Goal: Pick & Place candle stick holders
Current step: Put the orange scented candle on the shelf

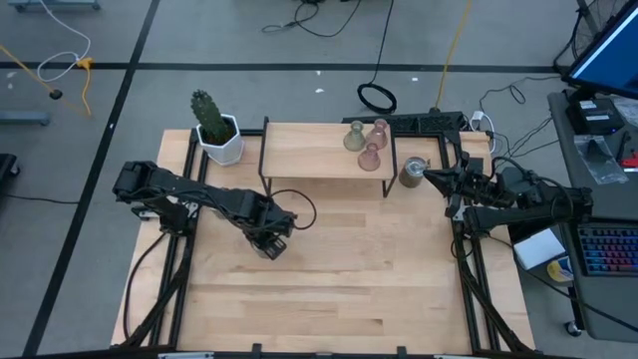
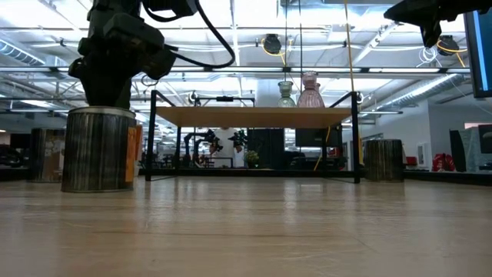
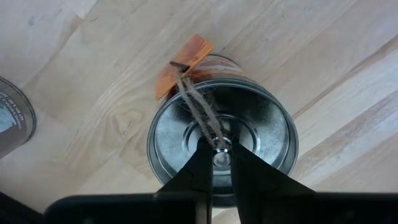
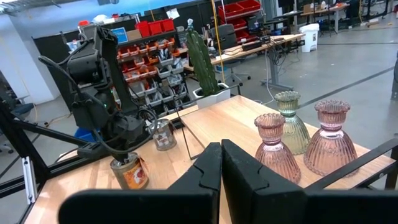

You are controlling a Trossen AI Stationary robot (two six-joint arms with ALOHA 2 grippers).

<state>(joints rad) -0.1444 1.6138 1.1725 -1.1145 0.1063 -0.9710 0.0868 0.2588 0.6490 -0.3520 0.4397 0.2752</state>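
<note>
A: Left gripper [image 1: 271, 242]?

B: Down over a squat shiny silver metal cup [image 3: 186, 124], left of centre on the pale wooden table [image 1: 329, 289]. Fingers [image 3: 193, 168] nearly together, tips at the top of the cup. Pinched, as far as can be seen, on a small knob at the middle of its lid.

A: Look of that cup?

B: Round, closed by a bright, smooth metal lid, mottled outside. Orange tag [image 3: 183, 62] at the rim, tied on with brown twine [image 3: 196, 102] running to the knob.

A: Other silver ones?

B: A second mottled silver cup [image 3: 12, 124] near the first, upright. A third silver cup [image 1: 414, 172] well apart, just off the right end of the raised wooden shelf on black metal legs [image 1: 309, 150].

A: On the shelf?

B: Three ribbed vase-shaped pieces, upright, clustered near its right end. An olive-green vase-shaped holder [image 1: 354, 138], a pale pink vase-shaped holder [image 1: 379, 130] beside it, another pale pink holder [image 1: 370, 157] nearer the front edge.

A: Right gripper [image 1: 431, 176]?

B: In the air beside the shelf's right end, close to the third cup. Dark fingers pressed together, holding nothing.

A: Anything else?

B: White pot with a green cactus [image 1: 217, 130], just left of the shelf.
</note>
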